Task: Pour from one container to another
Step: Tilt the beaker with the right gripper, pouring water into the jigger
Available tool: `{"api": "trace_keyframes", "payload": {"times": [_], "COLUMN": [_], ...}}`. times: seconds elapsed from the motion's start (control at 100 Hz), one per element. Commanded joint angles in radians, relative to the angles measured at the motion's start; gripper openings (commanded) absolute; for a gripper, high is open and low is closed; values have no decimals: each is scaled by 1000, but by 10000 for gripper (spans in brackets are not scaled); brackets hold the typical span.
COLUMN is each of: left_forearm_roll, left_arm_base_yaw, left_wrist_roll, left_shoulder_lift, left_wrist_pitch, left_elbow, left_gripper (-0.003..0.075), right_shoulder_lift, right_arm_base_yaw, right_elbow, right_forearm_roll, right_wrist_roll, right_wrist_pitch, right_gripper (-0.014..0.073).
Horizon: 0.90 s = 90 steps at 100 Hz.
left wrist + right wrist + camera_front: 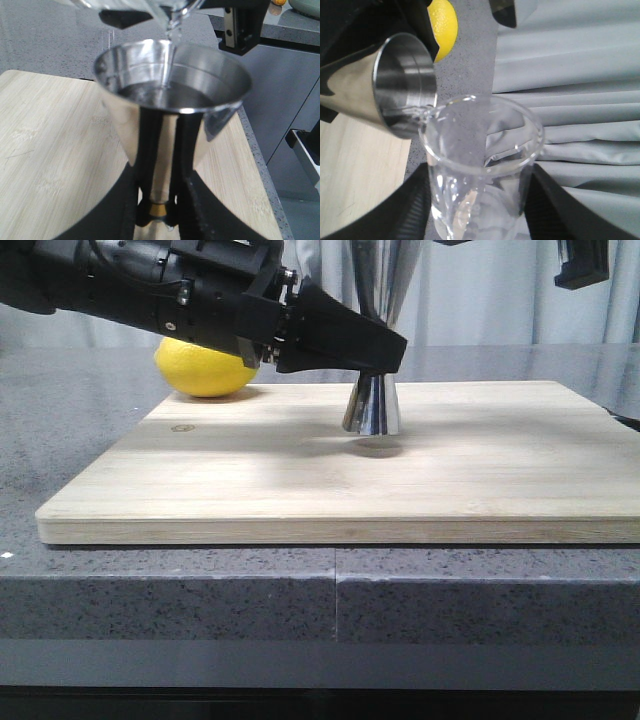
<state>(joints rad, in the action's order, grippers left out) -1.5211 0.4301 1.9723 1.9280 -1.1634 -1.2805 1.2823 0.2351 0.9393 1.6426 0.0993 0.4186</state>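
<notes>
My left gripper [372, 352] is shut on the steel jigger [373, 406] at its gold-banded waist, holding it upright over the wooden board [250, 480]. In the left wrist view the fingers [186, 165] clamp the waist, and the jigger's [170, 100] upper cone holds clear liquid. A thin stream falls into it from the glass beaker's lip [167, 12]. My right gripper [480, 197] is shut on the tilted beaker [480, 165], whose lip sits over the jigger's mouth [402, 82]. The front view cuts the beaker off above its top edge.
A yellow lemon [205, 368] lies at the board's back left corner, behind the left arm. The board rests on a grey speckled counter [170, 600]. Grey curtains [570, 75] hang behind. Part of the right arm [583, 265] shows at the upper right.
</notes>
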Motion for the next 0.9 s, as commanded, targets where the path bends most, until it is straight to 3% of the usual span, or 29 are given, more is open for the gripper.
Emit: {"api": "trace_keyframes", "payload": {"times": [0.0,0.89], "left_forearm_roll": [-71,-71], "left_arm_base_yaw": [6,6], "left_wrist_roll": [-8,-8], "left_shoulder_lift": [-51,-51], "left_wrist_pitch": [-115,-115], "left_elbow": [-30,-30], "left_gripper": [-21,-21], "right_shoulder_lift": [-36,-36], "right_arm_base_yaw": [0,0], "right_elbow": [35,35], "right_forearm_roll": [-25,10], "right_wrist_roll": [-7,-13], "right_wrist_pitch": [2,-7], "right_gripper": [220,220]}}
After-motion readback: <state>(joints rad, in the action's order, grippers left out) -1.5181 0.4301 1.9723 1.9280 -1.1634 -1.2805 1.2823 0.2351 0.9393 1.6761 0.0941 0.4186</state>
